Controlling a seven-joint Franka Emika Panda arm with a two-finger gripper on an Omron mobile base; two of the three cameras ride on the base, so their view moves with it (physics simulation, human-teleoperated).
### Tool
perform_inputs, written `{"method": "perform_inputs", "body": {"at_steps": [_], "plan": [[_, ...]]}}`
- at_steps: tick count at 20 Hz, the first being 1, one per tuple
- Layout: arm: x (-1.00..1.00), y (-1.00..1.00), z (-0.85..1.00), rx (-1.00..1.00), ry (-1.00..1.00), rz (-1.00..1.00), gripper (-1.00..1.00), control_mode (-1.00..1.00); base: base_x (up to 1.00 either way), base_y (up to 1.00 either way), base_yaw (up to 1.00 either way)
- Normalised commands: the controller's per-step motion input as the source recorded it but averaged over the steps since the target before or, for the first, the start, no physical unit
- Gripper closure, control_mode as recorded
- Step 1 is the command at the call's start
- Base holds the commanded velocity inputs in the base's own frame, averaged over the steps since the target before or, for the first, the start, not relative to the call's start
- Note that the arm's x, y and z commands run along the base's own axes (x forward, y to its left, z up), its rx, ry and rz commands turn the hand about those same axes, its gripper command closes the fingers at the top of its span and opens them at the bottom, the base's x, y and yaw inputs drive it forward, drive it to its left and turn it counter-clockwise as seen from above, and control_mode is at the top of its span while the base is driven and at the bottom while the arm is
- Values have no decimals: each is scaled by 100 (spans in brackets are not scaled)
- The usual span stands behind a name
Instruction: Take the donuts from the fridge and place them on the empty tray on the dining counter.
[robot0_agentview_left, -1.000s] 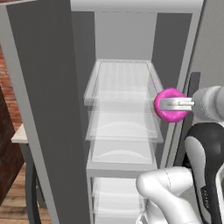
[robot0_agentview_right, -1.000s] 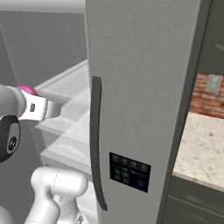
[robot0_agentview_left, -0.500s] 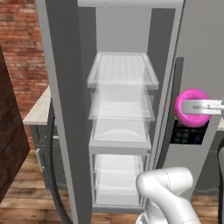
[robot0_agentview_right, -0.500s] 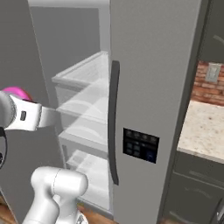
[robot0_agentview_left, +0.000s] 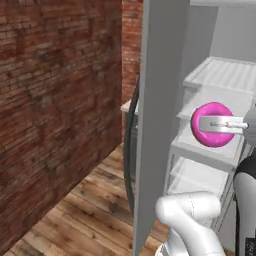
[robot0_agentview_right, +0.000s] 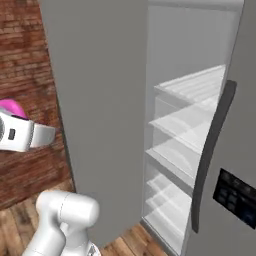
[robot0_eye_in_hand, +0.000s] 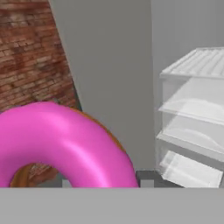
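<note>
I'm seeing my end effector (robot0_agentview_left: 220, 125) gripping the pink donut (robot0_agentview_left: 212, 125) outside the open fridge (robot0_agentview_right: 165, 100), whose glass shelves (robot0_agentview_right: 192, 85) are sitting bare.

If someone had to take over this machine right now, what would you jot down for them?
Gripper: shut on the pink donut, held up in front of the open fridge.
Fridge: door open, the shelves in view look bare.
Done: pink donut is out of the fridge.
Left: carry it to the tray on the dining counter. Neither the tray nor the counter is in sight here.
</note>
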Motion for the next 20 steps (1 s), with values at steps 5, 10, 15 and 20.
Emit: {"method": "perform_inputs", "body": {"at_steps": [5, 10, 15, 20], "plan": [[0, 0, 0, 0, 0, 0, 100, 100, 0, 0, 100], [0, 0, 0, 0, 0, 0, 100, 100, 0, 0, 100], [0, 0, 0, 0, 0, 0, 100, 100, 0, 0, 100], [0, 0, 0, 0, 0, 0, 100, 100, 0, 0, 100]]}}
